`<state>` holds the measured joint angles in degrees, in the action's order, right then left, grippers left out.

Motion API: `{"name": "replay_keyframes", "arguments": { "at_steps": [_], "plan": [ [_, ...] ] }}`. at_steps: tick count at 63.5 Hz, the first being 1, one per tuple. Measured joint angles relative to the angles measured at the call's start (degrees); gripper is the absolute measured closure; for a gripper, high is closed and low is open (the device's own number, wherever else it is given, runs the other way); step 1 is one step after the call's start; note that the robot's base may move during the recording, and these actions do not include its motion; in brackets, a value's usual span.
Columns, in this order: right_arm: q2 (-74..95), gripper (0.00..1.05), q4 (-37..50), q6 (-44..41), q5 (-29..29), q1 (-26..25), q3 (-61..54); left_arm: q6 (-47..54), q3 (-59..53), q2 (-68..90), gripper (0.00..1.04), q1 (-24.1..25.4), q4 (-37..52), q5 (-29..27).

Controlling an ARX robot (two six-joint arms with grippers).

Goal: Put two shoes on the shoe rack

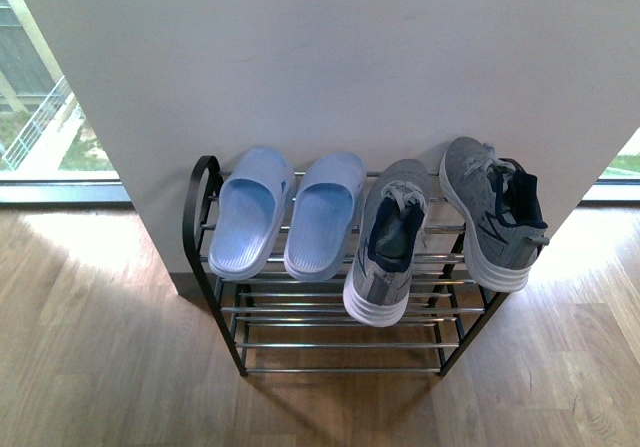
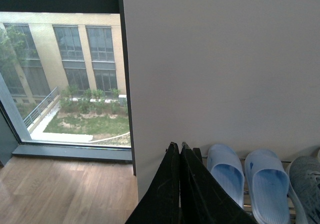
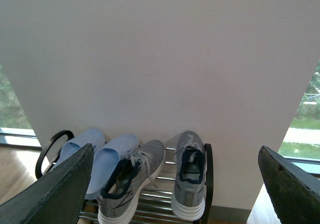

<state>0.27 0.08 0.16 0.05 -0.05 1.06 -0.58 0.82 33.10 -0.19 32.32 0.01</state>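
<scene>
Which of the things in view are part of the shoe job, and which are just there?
Job: grey sneakers and; shoe rack, which holds both.
Just there: blue slides and, also on the rack; wall; window; wood floor.

Centre frame, the shoe rack [image 1: 215,297] stands against the wall [image 1: 330,57]; on top, two slides [image 1: 290,212] lie left, two sneakers [image 1: 440,232] right.

Grey sneakers [image 1: 440,232], white soles; pale blue slides [image 1: 288,212]; black-chrome rack [image 1: 205,257].
</scene>
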Motion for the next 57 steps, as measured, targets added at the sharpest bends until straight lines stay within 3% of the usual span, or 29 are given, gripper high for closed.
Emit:
{"name": "replay_keyframes", "arguments": {
  "at_steps": [57],
  "plan": [
    [0.00, 0.09, 0.00, 0.00, 0.00, 0.00, 0.00, 0.00, -0.02, -20.87, 1.04, 0.00, -19.96, -0.02]
  ]
}}
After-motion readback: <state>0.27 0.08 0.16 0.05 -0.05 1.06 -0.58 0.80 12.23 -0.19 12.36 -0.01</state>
